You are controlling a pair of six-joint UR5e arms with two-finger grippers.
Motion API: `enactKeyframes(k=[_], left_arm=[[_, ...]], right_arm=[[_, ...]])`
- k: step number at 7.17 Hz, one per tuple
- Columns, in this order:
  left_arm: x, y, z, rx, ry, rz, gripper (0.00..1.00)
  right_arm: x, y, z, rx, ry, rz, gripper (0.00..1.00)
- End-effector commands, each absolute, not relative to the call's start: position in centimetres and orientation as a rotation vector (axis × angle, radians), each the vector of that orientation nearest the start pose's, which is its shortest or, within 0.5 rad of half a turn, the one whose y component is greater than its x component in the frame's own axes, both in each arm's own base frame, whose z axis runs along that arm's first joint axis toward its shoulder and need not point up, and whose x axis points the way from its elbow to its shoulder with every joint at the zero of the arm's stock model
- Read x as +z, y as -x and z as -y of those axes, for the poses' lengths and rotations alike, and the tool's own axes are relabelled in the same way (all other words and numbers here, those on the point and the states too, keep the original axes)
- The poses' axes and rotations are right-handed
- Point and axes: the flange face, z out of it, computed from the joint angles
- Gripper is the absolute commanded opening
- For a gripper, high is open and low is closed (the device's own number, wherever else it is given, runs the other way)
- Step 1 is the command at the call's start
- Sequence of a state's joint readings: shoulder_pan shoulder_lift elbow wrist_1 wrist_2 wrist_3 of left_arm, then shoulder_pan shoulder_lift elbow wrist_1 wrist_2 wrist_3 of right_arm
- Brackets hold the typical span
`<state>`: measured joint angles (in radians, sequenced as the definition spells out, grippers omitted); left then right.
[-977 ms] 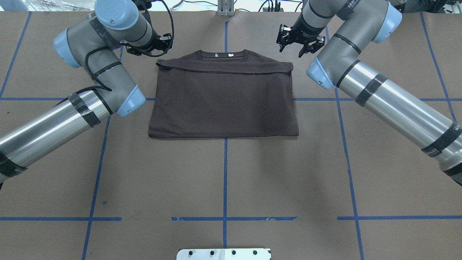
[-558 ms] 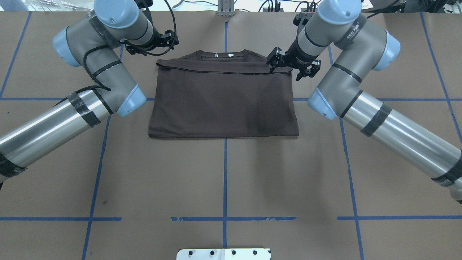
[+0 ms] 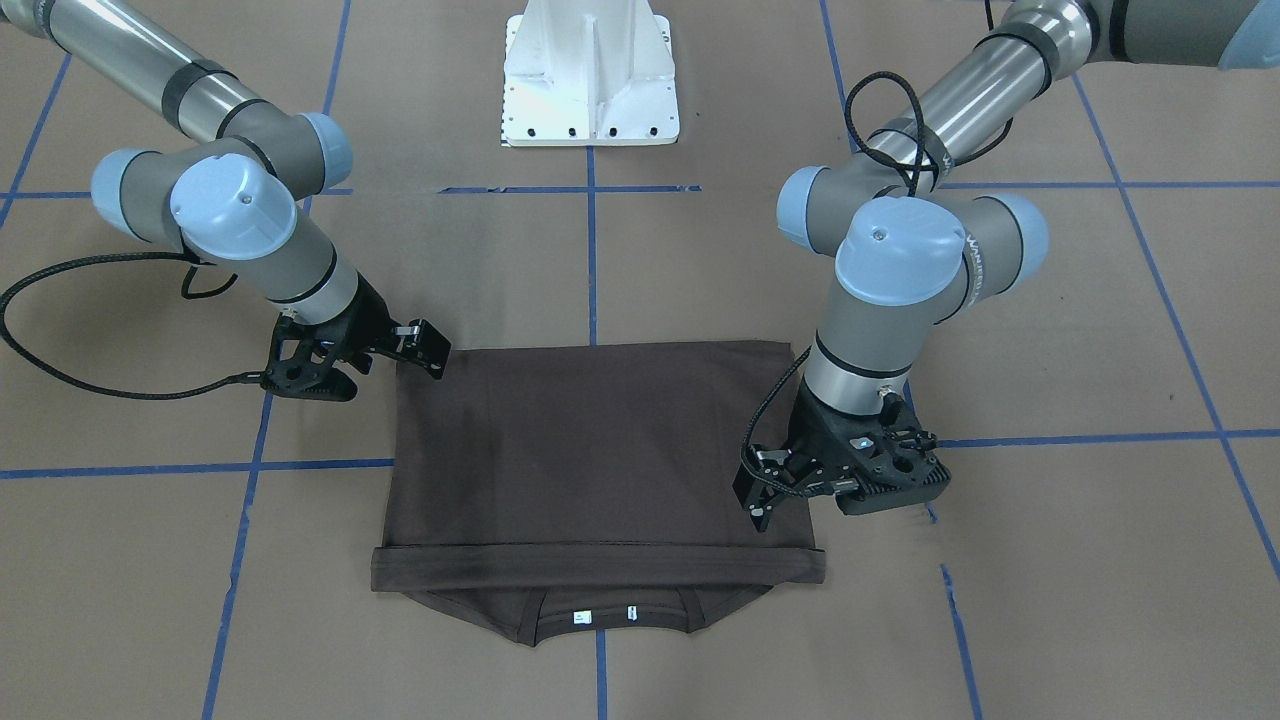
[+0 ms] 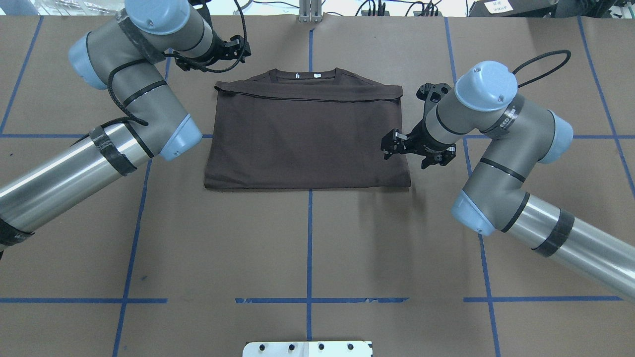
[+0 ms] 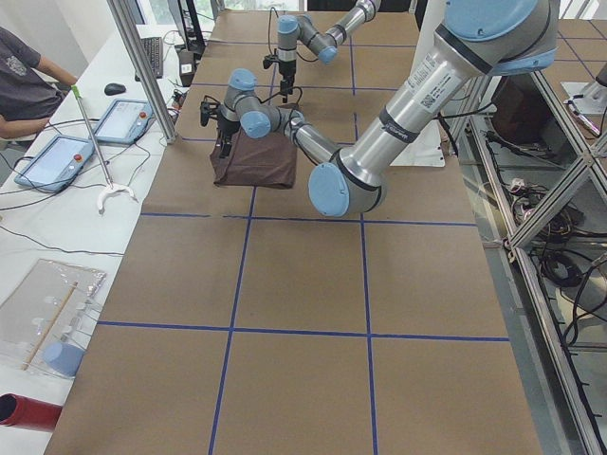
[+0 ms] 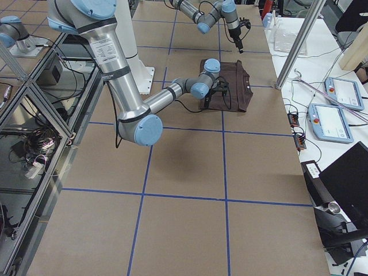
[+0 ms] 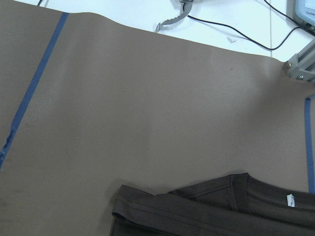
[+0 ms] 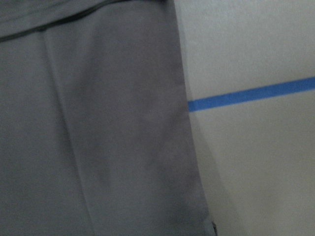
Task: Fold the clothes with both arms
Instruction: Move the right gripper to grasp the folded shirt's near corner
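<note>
Both are spread and empty: the left fingers [image 3: 820, 490] near the shirt's [image 4: 307, 139] collar-end corner, the right fingers [image 4: 412, 150] at its opposite side edge, likely lining up another fold on the bench [image 4: 307, 248].

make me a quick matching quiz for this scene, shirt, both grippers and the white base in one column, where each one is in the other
Things:
1 shirt
2 left gripper
3 right gripper
4 white base

Places:
a over the shirt's right side edge
b folded flat in the middle, between the two arms
c by the shirt's far left corner, at the neck end
d nearest the robot, behind the shirt's hem

Pairs: 1-b, 2-c, 3-a, 4-d
</note>
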<state>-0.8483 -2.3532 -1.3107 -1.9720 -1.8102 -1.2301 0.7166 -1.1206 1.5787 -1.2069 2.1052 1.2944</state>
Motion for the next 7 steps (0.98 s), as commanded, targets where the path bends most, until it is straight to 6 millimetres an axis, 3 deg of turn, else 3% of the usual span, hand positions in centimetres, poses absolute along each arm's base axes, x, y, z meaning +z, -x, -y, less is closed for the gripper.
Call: enactKeyframes(k=[1,3,4,5,6,7], left_arm=[[24.7,-43.1,65.4,-0.358,-0.332,-0.892,1.00],[25.1,-43.0,65.4,-0.360,-0.332,-0.887,1.00],[25.1,-43.0,65.4,-0.360,-0.332,-0.887,1.00],[25.0,-43.0,65.4,-0.359,-0.335,-0.887,1.00],[25.0,-42.9,65.5,-0.360,-0.336,-0.888,1.00],[25.1,-43.0,65.4,-0.356,-0.336,-0.887,1.00]], right_arm=[[36.9,46.2,49.6,0.177,0.065,0.918,0.98],[37.8,46.5,49.9,0.185,0.057,0.896,0.90],[37.9,46.7,49.8,0.183,0.058,0.894,0.72],[37.8,46.7,49.8,0.180,0.057,0.897,0.33],[37.8,46.6,49.7,0.178,0.056,0.900,0.00],[38.0,46.5,49.7,0.179,0.057,0.898,0.00]])
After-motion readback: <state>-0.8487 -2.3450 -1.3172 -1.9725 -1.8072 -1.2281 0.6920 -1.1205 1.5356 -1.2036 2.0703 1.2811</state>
